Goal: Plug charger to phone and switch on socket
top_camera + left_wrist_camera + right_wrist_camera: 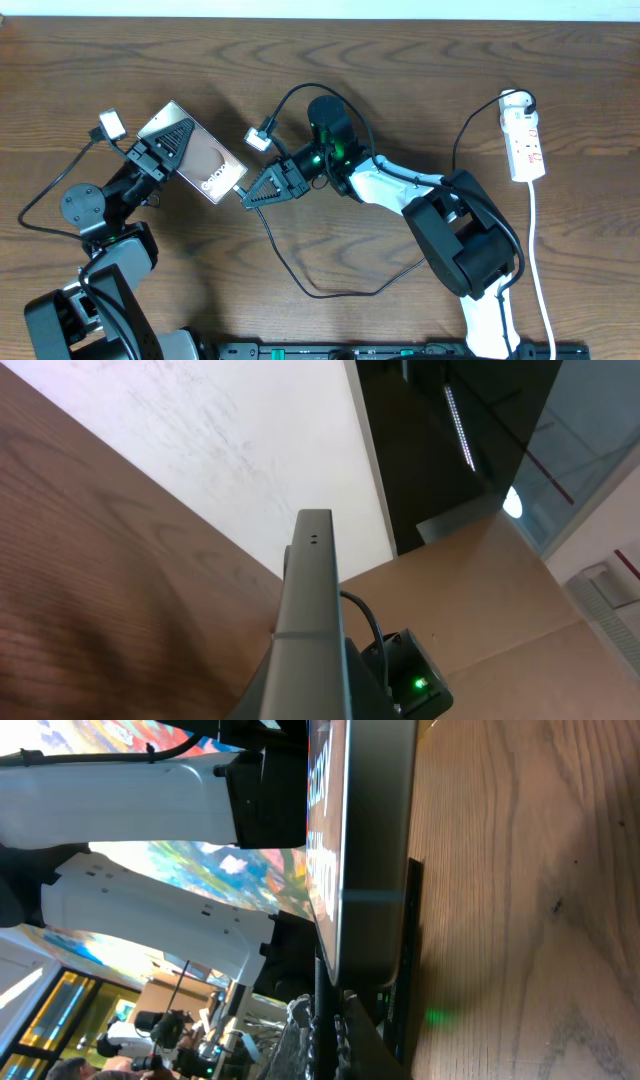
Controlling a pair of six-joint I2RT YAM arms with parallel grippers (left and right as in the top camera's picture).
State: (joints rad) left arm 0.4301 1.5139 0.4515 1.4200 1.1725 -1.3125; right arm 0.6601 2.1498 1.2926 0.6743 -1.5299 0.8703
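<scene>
Socket (525, 140) lies at the far right of the desk (400, 60), well apart from both arms. Its white cord (540, 260) runs down toward the near edge. Charger (330, 292) leaves the socket's far end, passes under your right arm, loops wide over the desk and climbs to the right fingers (268, 185). That slack loop lies just below the work spot.

Phone (205, 160) is left of centre, set diagonally. Your left fingers (175, 140) are clamped on its far-left end, and the left wrist view shows it edge-on (315, 610). Your right fingers are pressed together on the charger's end, their point right at the phone's lettered end. You can see the plug tip at the phone's edge, but contact with the phone can't be told.
</scene>
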